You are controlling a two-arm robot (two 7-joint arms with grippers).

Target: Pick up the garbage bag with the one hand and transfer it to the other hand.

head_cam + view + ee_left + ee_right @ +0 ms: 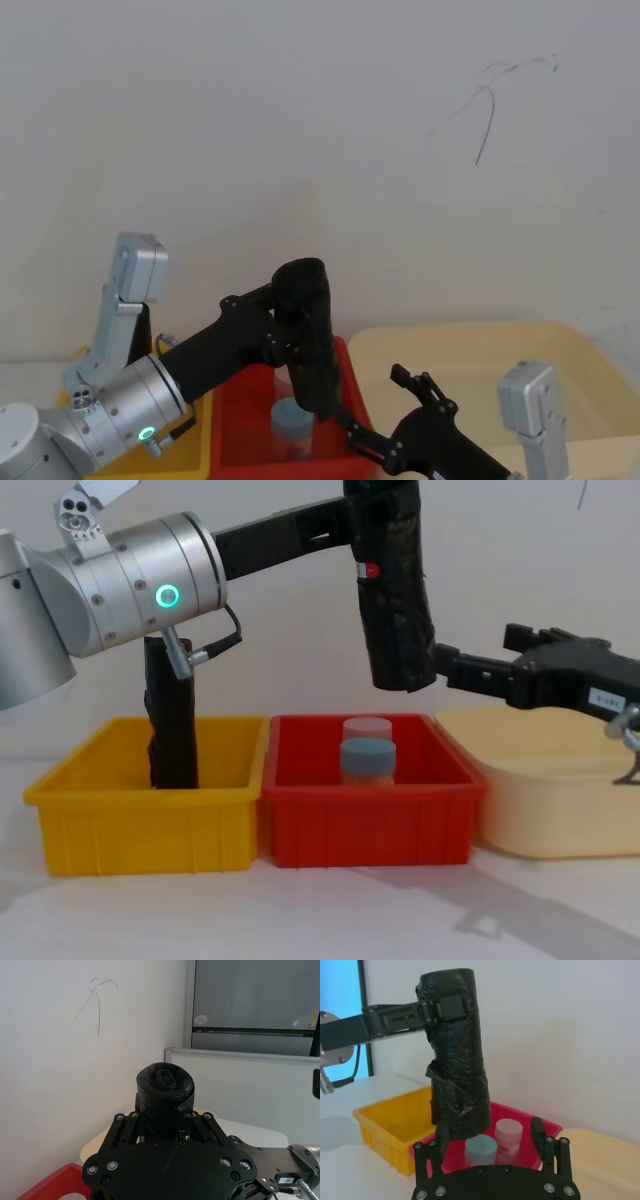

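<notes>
The garbage bag (395, 590), a thick black crinkly roll with a small red label (370, 570), hangs slightly tilted above the red bin (370, 830). My left gripper (360, 520), on the silver arm with the green ring, is shut on the roll's upper part (445, 1007). From the right, my right gripper (445, 670) with the white sticker reaches the roll's lower end. Its fingers (537, 1132) stand open on either side of that end (460, 1120). I cannot tell whether one finger touches the plastic. The roll's top (165, 1082) rises above my left gripper (165, 1120).
A yellow bin (150, 800) at the left holds a slimmer black roll (172, 730) standing upright. Two capped jars (367, 760) sit in the red bin under the bag. A cream basin (560, 800) lies at the right, below my right arm. A white wall stands close behind.
</notes>
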